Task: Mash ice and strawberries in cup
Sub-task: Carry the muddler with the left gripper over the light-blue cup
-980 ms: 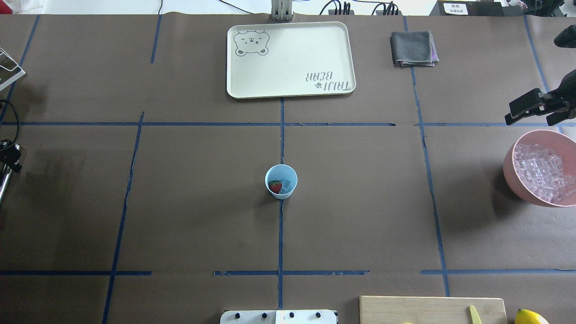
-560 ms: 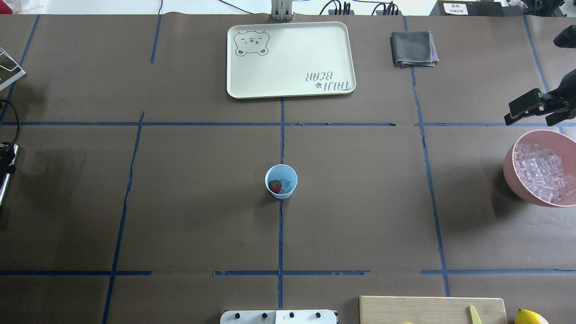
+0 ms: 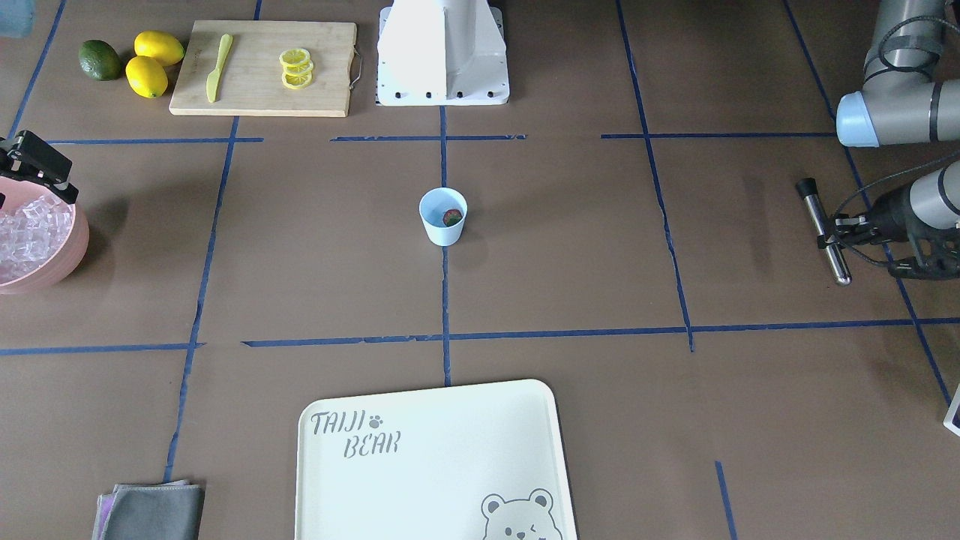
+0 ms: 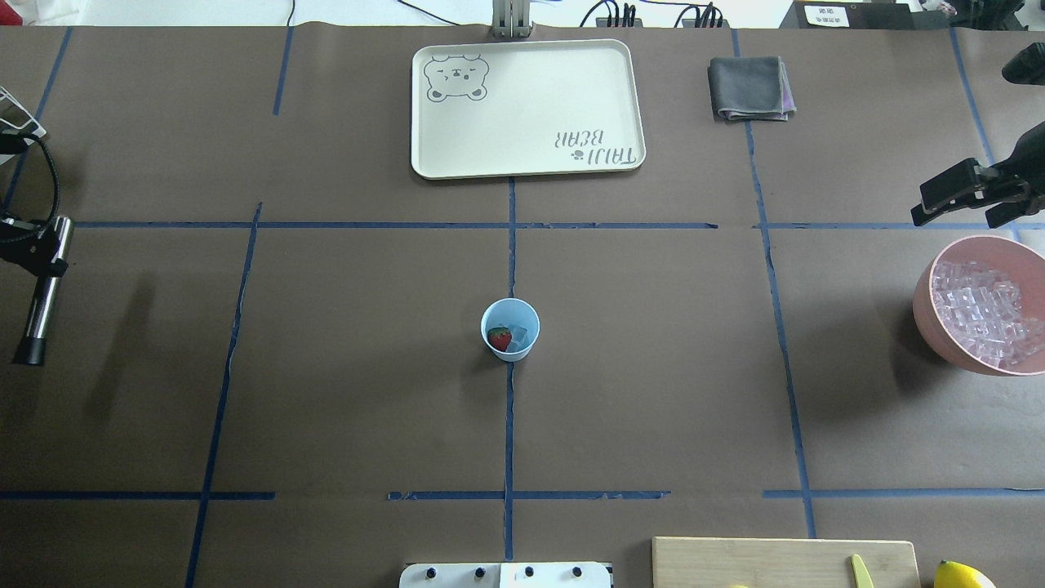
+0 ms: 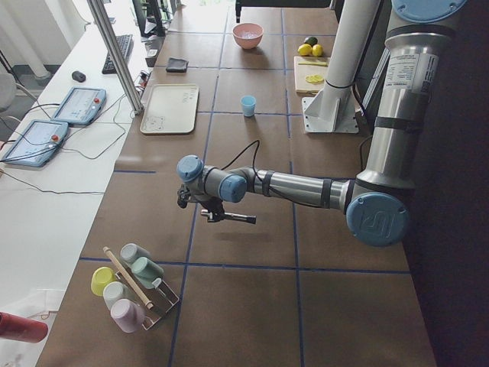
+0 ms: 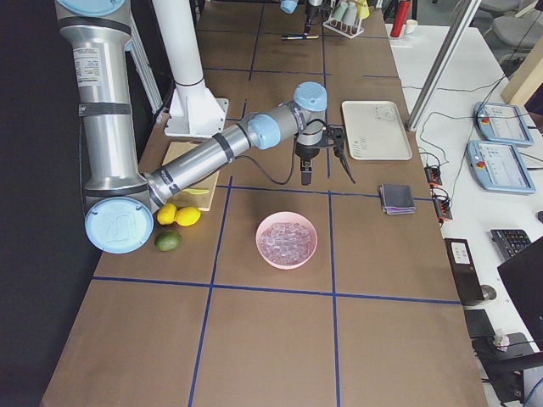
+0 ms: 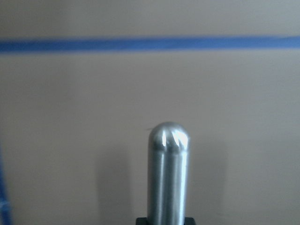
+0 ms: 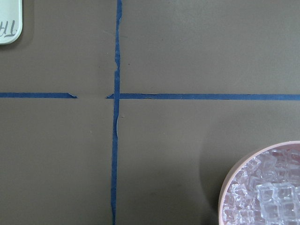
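Main change: the left tool [image 3: 831, 229] has swung in from the table [image 4: 326, 367] edge. A second ago only a sliver of it showed at the left border of the overhead view, and now the whole metal rod [image 4: 41, 306] is in frame. The left tool is pinching the rod partway along its length. The rod lies roughly level above the table, with the rounded steel end pointing away from the robot and the black cap toward it; the left wrist view shows just that rounded end over bare brown paper. The right tool [image 4: 955, 214] has barely drifted. Its fingers are spread, it holds nothing, and it hovers just beyond the pink bowl [image 4: 927, 306] of spare ice. The cup [image 4: 509, 329] has not moved: it stands upright at the table centre on the blue tape line, well apart from both arms. Inside it the strawberry [image 4: 500, 337] sits whole, next to an ice cube [image 4: 518, 334]; whether there is more than one cube is too small to tell. Judgement: loading looks done and no mashing has started. This is the carry phase, bringing the rod to the cup. The rod likely has to be tipped upright and lined up over the narrow cup mouth. The cup is light and unheld, so an off-centre push could tip or slide it.
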Action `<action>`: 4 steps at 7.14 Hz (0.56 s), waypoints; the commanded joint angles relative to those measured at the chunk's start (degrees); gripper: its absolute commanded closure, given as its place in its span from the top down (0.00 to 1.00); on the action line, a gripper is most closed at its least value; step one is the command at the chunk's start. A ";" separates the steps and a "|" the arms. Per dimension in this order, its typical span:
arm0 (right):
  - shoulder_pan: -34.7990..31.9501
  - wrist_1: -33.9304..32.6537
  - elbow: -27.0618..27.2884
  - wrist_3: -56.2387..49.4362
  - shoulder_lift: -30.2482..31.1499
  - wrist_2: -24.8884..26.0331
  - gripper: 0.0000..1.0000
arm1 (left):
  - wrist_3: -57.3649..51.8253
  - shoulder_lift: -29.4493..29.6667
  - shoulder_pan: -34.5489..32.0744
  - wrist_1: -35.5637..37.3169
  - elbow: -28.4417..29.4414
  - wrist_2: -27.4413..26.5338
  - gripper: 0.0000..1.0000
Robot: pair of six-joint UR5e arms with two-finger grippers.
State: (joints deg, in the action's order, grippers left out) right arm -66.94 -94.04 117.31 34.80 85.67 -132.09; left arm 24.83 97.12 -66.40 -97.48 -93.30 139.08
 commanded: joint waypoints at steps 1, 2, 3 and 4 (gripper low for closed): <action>-0.04 0.00 -0.15 0.00 -0.06 -0.01 0.99 | 15.80 6.01 1.96 0.01 -13.01 -1.35 0.00; -0.04 0.00 -0.24 0.00 -0.06 -0.01 0.99 | 16.55 7.63 5.72 -0.25 -17.31 -3.10 0.00; -0.12 -0.09 -0.06 0.00 -0.06 -0.01 0.99 | 16.48 7.99 8.89 -0.34 -21.88 -6.95 0.01; -0.12 -0.09 -0.15 0.00 -0.06 -0.01 0.99 | 16.47 11.91 12.75 -0.60 -23.67 -12.03 0.01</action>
State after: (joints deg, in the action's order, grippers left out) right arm -67.03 -94.10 117.18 34.80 85.61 -132.10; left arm 40.90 105.60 -58.02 -97.83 -113.46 132.30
